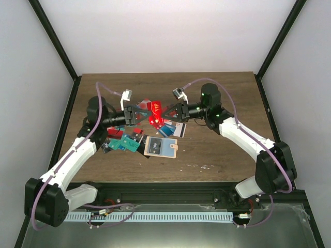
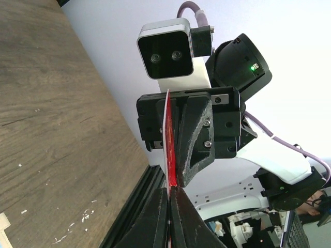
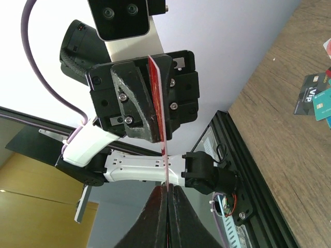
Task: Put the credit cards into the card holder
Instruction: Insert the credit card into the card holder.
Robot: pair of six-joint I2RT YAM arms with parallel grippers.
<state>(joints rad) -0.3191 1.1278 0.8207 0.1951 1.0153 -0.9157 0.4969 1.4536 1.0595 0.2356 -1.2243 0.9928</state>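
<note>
Both grippers meet above the table, each shut on an opposite edge of one red card (image 1: 155,119), held in the air on edge. My left gripper (image 1: 146,115) pinches it at the bottom of the left wrist view (image 2: 169,192), where the card (image 2: 168,139) runs up into the right gripper's fingers (image 2: 194,139). My right gripper (image 1: 165,114) pinches it in the right wrist view (image 3: 167,192), where the card (image 3: 158,103) reaches the left gripper's fingers (image 3: 135,103). The tan card holder (image 1: 161,147) lies flat below them, its snap tab to the right. Loose cards (image 1: 123,143) lie left of it.
More cards lie under the grippers, among them a red card (image 1: 155,107) and blue and white ones (image 1: 173,130). A few cards show at the right edge of the right wrist view (image 3: 313,98). A black frame rail (image 1: 170,191) runs along the table's near edge.
</note>
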